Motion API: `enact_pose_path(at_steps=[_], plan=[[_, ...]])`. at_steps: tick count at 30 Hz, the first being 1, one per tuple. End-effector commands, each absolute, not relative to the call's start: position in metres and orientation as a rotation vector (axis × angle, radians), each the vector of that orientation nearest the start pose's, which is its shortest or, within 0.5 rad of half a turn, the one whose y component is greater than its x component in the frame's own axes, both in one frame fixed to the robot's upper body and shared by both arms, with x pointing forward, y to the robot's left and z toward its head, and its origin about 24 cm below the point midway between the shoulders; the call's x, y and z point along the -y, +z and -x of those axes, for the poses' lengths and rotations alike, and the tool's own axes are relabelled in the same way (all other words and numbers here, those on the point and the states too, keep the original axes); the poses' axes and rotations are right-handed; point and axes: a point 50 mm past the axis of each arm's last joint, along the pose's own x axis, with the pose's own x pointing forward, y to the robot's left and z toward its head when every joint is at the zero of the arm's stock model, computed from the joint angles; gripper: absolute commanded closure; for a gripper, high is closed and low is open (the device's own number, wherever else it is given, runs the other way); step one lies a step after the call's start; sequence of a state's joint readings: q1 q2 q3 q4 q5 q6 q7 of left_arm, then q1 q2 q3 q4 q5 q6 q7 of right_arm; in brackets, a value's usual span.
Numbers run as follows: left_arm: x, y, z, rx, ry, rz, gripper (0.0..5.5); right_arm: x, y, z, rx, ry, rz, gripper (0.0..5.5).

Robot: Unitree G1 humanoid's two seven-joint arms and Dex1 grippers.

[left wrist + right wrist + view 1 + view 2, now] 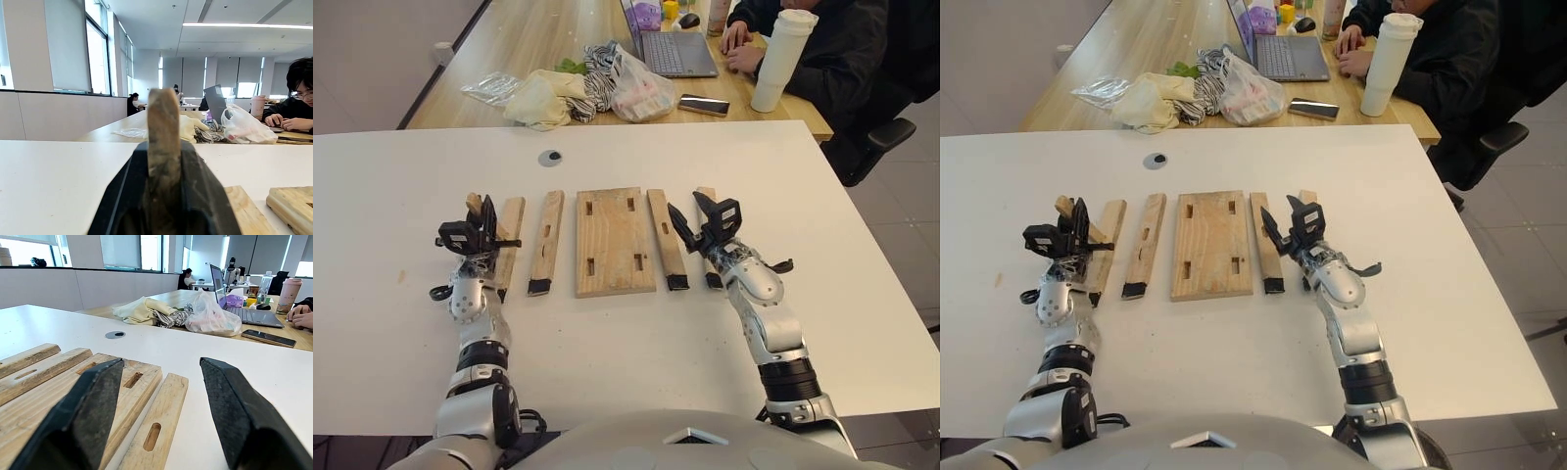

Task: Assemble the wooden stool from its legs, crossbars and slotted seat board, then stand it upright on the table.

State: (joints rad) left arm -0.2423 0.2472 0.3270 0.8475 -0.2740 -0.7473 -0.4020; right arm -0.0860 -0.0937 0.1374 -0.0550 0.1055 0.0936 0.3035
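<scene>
The slotted seat board [612,240] lies flat mid-table. Two slotted wooden bars [546,242] [512,245] lie to its left, and two more [666,238] [708,194] to its right. My left gripper [484,217] sits at the far left of the row, shut on a narrow wooden piece [163,127] that stands up between its fingers [200,196]. My right gripper [685,203] hovers open just above the right-hand bars, nothing between its fingers [93,416]. A slotted bar [156,431] lies beneath the gap.
A round grey grommet [550,157] sits in the white table [391,196] behind the parts. The wooden desk [509,39] beyond holds bags, a laptop, a phone and a white tumbler [780,59], with a person seated there.
</scene>
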Motion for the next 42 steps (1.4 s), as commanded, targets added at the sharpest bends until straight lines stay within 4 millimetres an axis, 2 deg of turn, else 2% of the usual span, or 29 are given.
enact_pose_path(at_steps=[1, 6, 8, 11, 15, 19, 24, 25, 28, 31, 34, 39, 42], plan=[[-0.260, -0.050, -0.217, -0.094, 0.046, 0.037, 5.13, 0.113, 0.067, -0.263, 0.026, 0.472, 0.021, 2.66], [-0.253, -0.055, -0.220, -0.112, 0.023, 0.036, 5.13, 0.112, 0.067, -0.265, 0.027, 0.470, 0.019, 2.66], [-0.245, -0.049, -0.231, -0.075, 0.004, 0.046, 5.13, 0.112, 0.068, -0.265, 0.029, 0.471, 0.020, 2.66], [-0.233, -0.030, -0.258, 0.016, -0.014, 0.065, 5.13, 0.112, 0.069, -0.267, 0.031, 0.475, 0.023, 2.66], [-0.228, -0.008, -0.286, 0.076, -0.005, 0.073, 5.13, 0.110, 0.072, -0.269, 0.036, 0.484, 0.022, 2.66], [-0.223, 0.001, -0.299, 0.098, -0.016, 0.068, 5.13, 0.109, 0.071, -0.269, 0.036, 0.487, 0.023, 2.66], [-0.227, 0.003, -0.296, 0.114, 0.002, 0.015, 5.13, 0.108, 0.071, -0.268, 0.037, 0.481, 0.022, 2.66], [-0.228, 0.006, -0.296, 0.129, 0.005, 0.001, 4.76, 0.109, 0.071, -0.267, 0.035, 0.477, 0.021, 2.66], [-0.234, 0.022, -0.296, 0.183, 0.016, -0.074, 4.39, 0.108, 0.070, -0.266, 0.030, 0.470, 0.020, 2.66], [-0.241, 0.051, -0.292, 0.188, -0.004, -0.074, 4.01, 0.108, 0.070, -0.263, 0.027, 0.472, 0.024, 2.66], [-0.238, 0.056, -0.284, 0.027, -0.058, -0.051, 3.61, 0.110, 0.069, -0.260, 0.023, 0.462, 0.027, 2.66], [-0.238, 0.045, -0.263, -0.245, 0.003, 0.068, 2.83, 0.112, 0.069, -0.259, 0.022, 0.453, 0.032, 2.66], [-0.231, 0.035, -0.253, -0.369, -0.006, 0.085, 2.72, 0.113, 0.068, -0.258, 0.017, 0.457, 0.037, 2.66]])
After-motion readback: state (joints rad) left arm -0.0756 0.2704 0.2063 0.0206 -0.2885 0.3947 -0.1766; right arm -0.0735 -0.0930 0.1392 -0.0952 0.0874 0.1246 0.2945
